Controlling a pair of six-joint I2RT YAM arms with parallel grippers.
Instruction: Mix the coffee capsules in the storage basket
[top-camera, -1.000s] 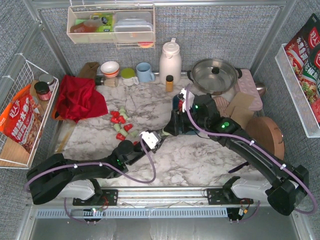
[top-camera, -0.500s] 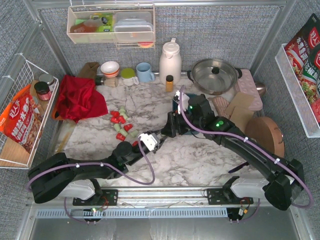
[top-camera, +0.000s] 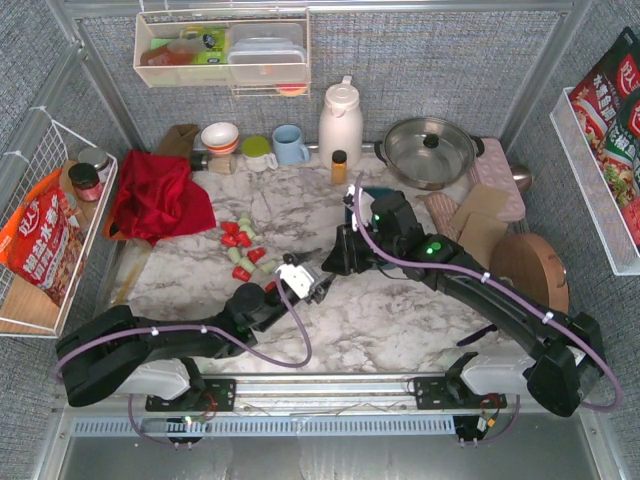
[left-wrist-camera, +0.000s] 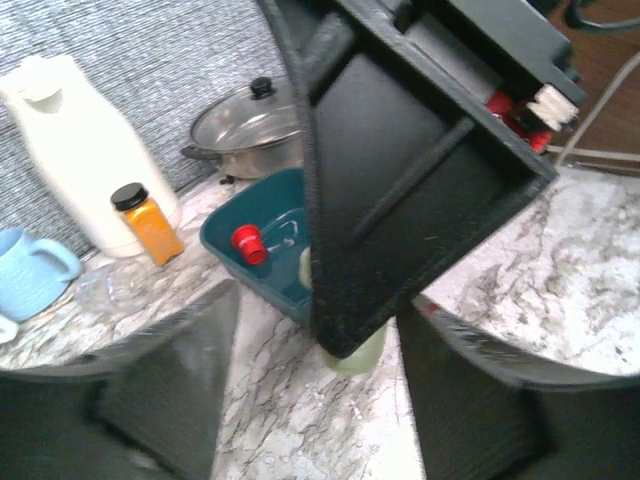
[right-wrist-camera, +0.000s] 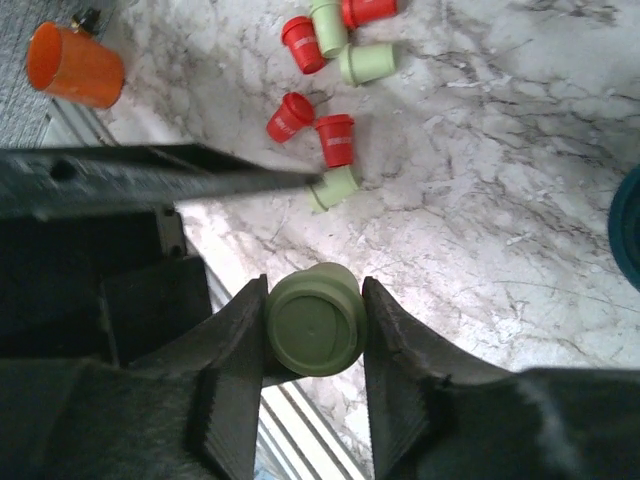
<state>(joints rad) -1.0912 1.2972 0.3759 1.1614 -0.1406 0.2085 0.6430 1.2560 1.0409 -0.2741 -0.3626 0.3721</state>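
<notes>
A green capsule (right-wrist-camera: 313, 333) is clamped by the right gripper (right-wrist-camera: 314, 308); the fingers of the left gripper (top-camera: 313, 280) are held apart. The storage basket (left-wrist-camera: 262, 283) is found just beyond, nearer to that right gripper.

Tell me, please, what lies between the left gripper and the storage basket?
The right gripper, pinching a mint green capsule, as the left wrist view shows.

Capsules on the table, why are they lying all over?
They look spilled: red and green capsules lie tipped over on the marble table, outside the teal basket, where a red capsule and part of a green one show.
</notes>
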